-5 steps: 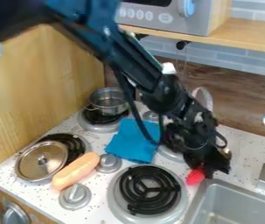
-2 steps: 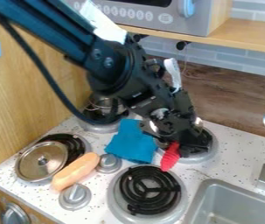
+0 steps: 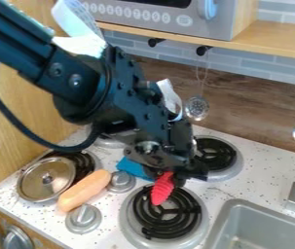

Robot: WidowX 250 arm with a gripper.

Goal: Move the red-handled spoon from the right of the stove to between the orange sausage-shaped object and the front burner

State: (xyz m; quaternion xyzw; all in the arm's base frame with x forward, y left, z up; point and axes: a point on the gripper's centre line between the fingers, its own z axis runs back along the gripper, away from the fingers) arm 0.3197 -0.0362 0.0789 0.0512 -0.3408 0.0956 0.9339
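The gripper (image 3: pixel 169 176) hangs over the back edge of the front burner (image 3: pixel 165 210), shut on a red ridged object (image 3: pixel 162 188). That object points down and toward the front, above the black coil. Behind the gripper, a blue cloth (image 3: pixel 133 168) is partly hidden by the arm. To the left, an orange sausage-like toy (image 3: pixel 83 190) lies between a metal lid (image 3: pixel 46 178) and the stove knobs.
The back right burner (image 3: pixel 215 156) is beside the gripper. A grey sink (image 3: pixel 267 228) is at the lower right. Two knobs (image 3: pixel 83 219) stand left of the front burner. Ladles (image 3: pixel 196 107) hang by the back wall, under a wooden shelf (image 3: pixel 280 41).
The gripper has moved left from near the sink to the front burner, carrying the red object. The back right burner has come into view, while the arm now covers the pot and more of the cloth.
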